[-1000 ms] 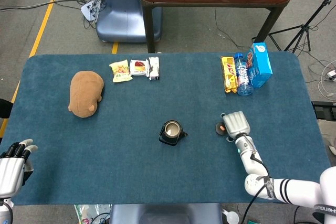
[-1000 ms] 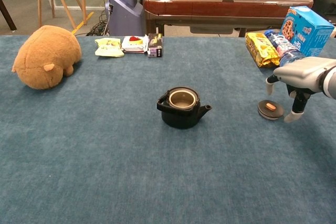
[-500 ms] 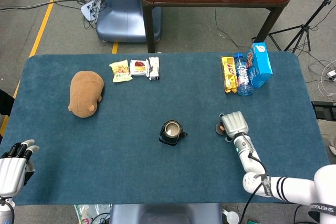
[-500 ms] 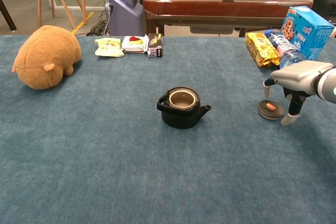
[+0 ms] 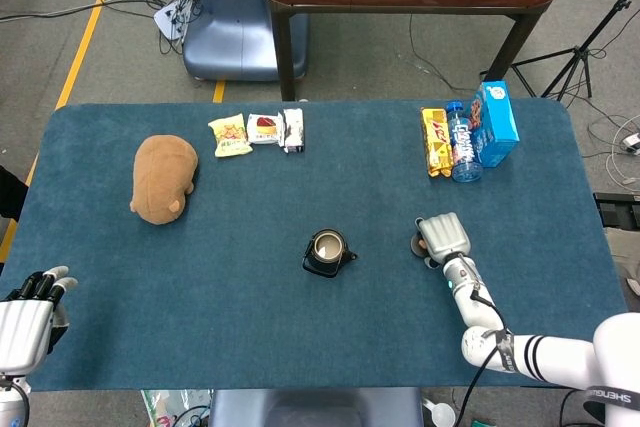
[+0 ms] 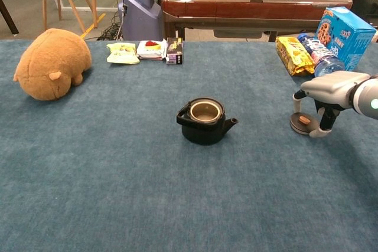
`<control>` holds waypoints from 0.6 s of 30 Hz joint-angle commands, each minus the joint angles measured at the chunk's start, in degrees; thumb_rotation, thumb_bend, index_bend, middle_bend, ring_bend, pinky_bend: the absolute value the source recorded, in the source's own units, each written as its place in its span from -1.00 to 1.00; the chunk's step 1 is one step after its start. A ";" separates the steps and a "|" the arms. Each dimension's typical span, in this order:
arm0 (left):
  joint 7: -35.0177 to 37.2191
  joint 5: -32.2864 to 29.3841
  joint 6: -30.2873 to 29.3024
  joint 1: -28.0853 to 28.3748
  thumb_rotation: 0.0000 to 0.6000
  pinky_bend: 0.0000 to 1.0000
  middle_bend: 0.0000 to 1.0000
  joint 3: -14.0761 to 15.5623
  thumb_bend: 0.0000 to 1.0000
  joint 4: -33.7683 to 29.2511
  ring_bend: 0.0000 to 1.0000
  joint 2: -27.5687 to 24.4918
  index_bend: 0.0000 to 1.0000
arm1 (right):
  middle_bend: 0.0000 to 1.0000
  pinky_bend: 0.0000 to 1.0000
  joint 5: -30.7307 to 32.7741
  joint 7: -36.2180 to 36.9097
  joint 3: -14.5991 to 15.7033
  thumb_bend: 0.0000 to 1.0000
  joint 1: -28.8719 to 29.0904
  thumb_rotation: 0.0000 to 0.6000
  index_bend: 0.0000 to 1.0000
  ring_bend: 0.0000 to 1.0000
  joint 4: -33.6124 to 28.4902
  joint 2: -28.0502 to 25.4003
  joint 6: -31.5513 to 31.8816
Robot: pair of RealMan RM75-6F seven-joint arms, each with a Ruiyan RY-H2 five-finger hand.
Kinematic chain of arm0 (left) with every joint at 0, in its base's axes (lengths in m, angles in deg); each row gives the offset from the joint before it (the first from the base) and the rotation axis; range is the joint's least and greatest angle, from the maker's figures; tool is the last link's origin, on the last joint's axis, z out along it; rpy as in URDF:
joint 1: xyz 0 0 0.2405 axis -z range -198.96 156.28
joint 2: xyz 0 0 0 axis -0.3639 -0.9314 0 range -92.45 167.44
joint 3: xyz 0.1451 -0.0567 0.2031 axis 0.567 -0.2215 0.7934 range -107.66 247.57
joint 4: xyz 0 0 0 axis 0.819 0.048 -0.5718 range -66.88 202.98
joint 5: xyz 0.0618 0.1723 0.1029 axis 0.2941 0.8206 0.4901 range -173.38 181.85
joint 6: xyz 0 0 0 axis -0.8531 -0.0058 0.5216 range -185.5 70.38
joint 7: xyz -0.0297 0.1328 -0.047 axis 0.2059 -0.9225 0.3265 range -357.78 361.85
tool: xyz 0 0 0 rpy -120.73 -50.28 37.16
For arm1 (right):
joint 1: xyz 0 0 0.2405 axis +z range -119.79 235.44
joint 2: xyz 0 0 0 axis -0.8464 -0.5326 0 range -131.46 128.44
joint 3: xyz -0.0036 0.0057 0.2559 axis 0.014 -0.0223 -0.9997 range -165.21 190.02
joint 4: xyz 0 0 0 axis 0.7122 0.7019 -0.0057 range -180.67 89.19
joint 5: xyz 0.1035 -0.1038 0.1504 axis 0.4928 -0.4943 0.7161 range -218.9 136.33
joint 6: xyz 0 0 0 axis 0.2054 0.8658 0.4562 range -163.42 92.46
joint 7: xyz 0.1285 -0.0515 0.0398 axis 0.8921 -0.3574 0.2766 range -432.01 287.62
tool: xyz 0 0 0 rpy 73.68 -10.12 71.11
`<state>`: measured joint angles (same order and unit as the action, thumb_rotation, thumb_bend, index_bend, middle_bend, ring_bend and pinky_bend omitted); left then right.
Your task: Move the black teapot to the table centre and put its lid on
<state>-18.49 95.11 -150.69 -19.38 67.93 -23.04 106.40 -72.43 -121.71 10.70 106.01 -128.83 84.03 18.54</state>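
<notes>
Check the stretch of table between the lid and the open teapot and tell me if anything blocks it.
Nothing visible does. The lid lies under the right hand, and only bare blue cloth runs from it to the black teapot. The snacks and bottle sit farther back.

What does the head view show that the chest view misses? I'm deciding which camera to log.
Only the head view shows the left hand, open at the table's near left corner, and the whole table outline. Only the chest view shows the lid clearly, with the right hand arched over it, fingers down on either side. Both show the black teapot, uncovered, the brown plush toy, the snack packets and the blue box.
</notes>
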 commanded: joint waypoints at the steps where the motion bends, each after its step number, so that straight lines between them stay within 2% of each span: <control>1: -0.01 0.04 0.03 -0.01 1.00 0.08 -0.41 0.02 0.54 0.03 -0.48 0.00 -0.22 | 0.93 0.83 -0.05 0.17 0.14 -0.49 0.06 1.00 -0.36 0.81 0.13 0.01 -0.14; 18: -0.29 0.06 0.19 -0.10 1.00 0.08 -0.41 -0.06 0.54 0.10 -0.48 0.12 -0.22 | 0.93 0.83 -1.39 1.43 0.55 -0.42 -0.11 1.00 -0.24 0.81 -1.53 -0.98 1.19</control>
<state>-18.79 95.17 -150.51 -19.47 67.87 -22.94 106.52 -73.61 -120.38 11.24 105.97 -130.09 83.25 19.52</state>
